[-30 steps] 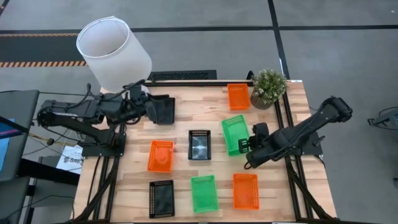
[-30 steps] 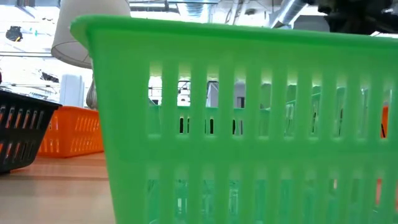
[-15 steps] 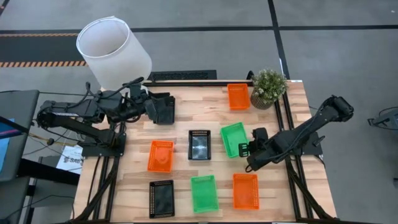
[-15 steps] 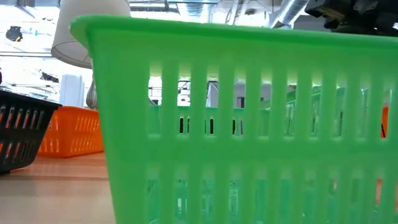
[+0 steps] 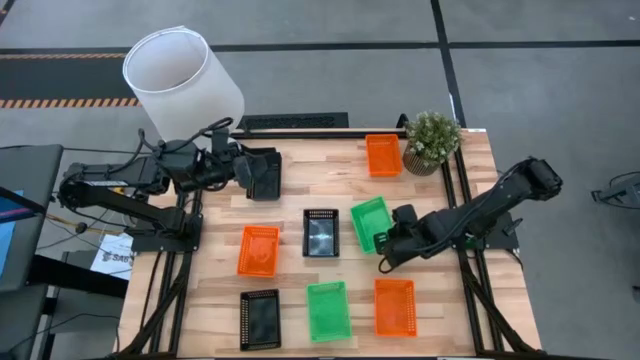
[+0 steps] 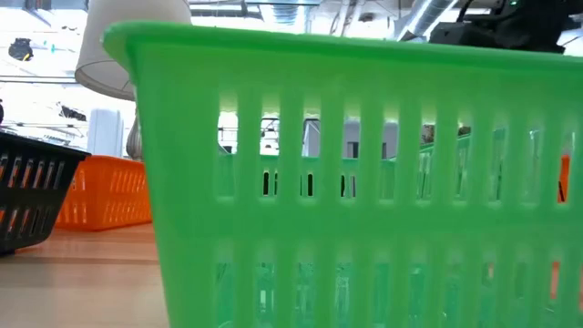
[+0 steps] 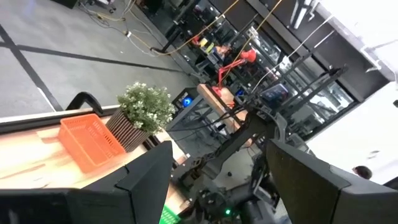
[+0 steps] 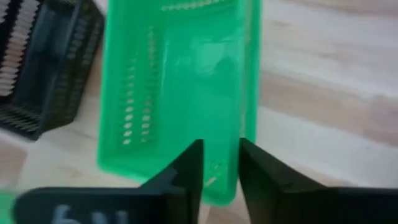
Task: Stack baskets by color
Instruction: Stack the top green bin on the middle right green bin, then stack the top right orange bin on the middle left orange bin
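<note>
On my pale wooden slat table (image 5: 300, 195), the bright green mesh-sided plastic basket (image 5: 371, 223) sits mid-table, just right of a black one. My right pincer (image 5: 386, 243) is at its right long rim, by the near corner, fingers a narrow gap apart, opening. The basket's long axis runs straight away from it. The left pincer (image 5: 262, 176) waits far back-left, gaping, empty. Only the wrist view shows that gap.

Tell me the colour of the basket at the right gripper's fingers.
Bright green basket at the right gripper; clearest in the right wrist view.
</note>
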You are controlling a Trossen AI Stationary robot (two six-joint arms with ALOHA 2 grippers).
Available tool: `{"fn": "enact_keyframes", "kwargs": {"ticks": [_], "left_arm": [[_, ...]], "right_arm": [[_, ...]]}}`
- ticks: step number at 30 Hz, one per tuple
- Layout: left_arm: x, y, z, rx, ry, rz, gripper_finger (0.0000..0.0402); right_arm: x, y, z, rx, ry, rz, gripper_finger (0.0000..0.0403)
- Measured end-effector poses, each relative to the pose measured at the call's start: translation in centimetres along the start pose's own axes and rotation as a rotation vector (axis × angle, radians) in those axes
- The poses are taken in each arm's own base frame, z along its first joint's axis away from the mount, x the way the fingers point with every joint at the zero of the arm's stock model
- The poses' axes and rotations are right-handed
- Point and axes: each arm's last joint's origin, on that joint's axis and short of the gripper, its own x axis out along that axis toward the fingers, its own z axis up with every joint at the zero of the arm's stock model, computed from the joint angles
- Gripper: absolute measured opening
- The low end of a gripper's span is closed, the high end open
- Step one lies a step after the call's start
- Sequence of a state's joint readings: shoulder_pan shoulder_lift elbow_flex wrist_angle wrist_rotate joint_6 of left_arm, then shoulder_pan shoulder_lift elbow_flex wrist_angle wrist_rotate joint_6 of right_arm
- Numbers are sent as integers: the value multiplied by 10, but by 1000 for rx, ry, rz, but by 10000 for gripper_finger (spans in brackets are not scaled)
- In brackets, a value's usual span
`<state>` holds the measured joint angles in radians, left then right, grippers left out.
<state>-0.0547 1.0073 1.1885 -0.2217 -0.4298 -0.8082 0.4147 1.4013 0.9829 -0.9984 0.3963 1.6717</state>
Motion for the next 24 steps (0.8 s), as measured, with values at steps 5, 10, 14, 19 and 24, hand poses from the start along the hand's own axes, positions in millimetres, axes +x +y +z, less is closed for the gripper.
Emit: {"fn": "enact_keyframes", "kwargs": {"ticks": [5, 10, 14, 19, 24], "left_arm": [[0, 3, -3, 45, 20, 37, 251], [-1, 11, -9, 51, 74, 120, 251], [-2, 20, -15, 33, 141, 191, 251], [-3, 24, -17, -9, 173, 230, 251], [-4, 29, -19, 31, 153, 307, 251]], "right_arm": [[-7, -2, 11, -5, 46, 38, 180], [-18, -12, 29, -4, -5, 59, 209], [-27, -23, 44, -4, -64, 73, 216], [-26, -21, 43, -13, -38, 70, 209], [-7, -16, 54, -28, -57, -7, 209]]}}
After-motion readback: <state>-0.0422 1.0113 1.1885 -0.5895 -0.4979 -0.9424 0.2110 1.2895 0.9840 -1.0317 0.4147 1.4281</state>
